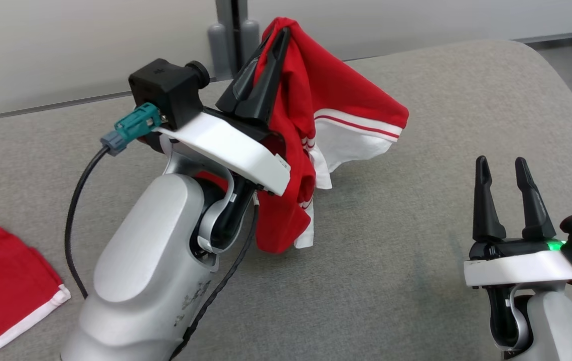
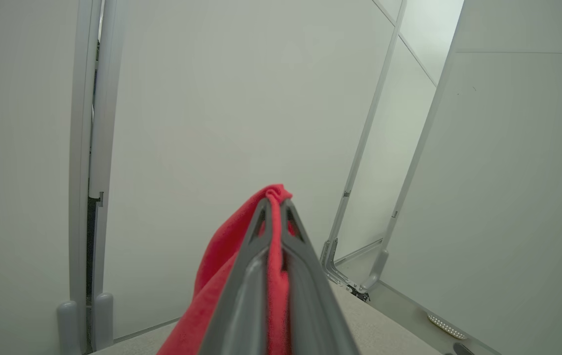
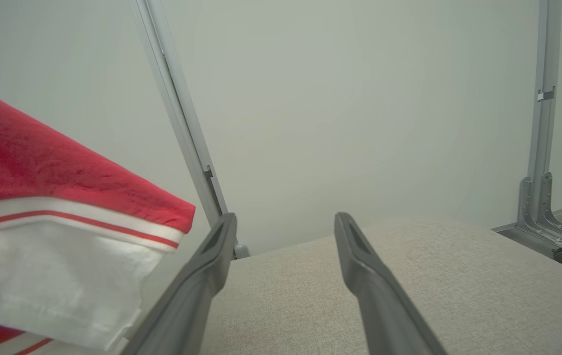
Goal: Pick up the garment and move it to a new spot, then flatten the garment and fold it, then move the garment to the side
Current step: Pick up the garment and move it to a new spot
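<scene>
Item: garment (image 1: 338,95), red with a white banded hem; hanging bunched above the padded table (image 1: 416,260), its long axis running downward from the pinch point; whether its lowest fold is touching the surface cannot be told; left gripper (image 1: 281,37): standing high, its fingers pressing together on a top fold of the garment; right gripper (image 1: 501,165): sitting low at the near right, its fingers standing apart and holding nothing, the garment's white hem lying up and to its left, well apart; second red piece (image 1: 10,286): lying flat at the near left edge; judgement: the left arm is doing the carrying, while the right is looking the nearer one to the free hem for the spreading to come.
</scene>
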You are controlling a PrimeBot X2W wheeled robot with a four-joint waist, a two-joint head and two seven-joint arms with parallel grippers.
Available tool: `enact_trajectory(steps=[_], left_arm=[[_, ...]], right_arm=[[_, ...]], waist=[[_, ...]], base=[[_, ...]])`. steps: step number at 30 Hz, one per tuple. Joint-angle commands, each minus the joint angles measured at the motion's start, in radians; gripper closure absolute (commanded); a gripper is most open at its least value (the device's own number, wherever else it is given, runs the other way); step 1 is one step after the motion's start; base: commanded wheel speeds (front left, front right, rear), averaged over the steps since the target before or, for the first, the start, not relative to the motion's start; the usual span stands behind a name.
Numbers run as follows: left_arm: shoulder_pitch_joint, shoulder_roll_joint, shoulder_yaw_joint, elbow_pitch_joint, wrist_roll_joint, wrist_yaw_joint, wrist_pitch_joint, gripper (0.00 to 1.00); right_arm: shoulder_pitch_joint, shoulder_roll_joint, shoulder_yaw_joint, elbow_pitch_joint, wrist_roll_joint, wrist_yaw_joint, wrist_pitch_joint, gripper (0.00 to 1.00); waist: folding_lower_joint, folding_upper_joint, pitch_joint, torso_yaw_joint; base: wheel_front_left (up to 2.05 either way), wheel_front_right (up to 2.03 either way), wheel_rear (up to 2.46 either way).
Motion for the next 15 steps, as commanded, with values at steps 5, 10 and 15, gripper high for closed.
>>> enact_trajectory(steps=[5,10,15], left_arm=[[-0.009,0.003,-0.063,0.156,-0.022,-0.004,-0.053,0.00],[0.014,0.030,-0.074,0.336,0.015,0.001,-0.123,0.00],[0.046,0.030,-0.016,0.431,-0.045,-0.033,-0.217,0.00]], right_arm=[[-0.008,-0.001,-0.025,-0.009,0.007,0.000,-0.001,0.00],[-0.003,-0.001,-0.014,0.003,0.011,0.000,-0.001,0.00],[0.013,-0.002,-0.011,0.017,-0.010,0.000,-0.001,0.00]], waist=[[0.0000,0.0000,0.044,-0.062],[0.0000,0.0000,0.048,-0.049],[0.0000,0.0000,0.022,0.010]], base=[[0.00,0.00,0.00],[0.00,0.00,0.00],[0.00,0.00,0.00]])
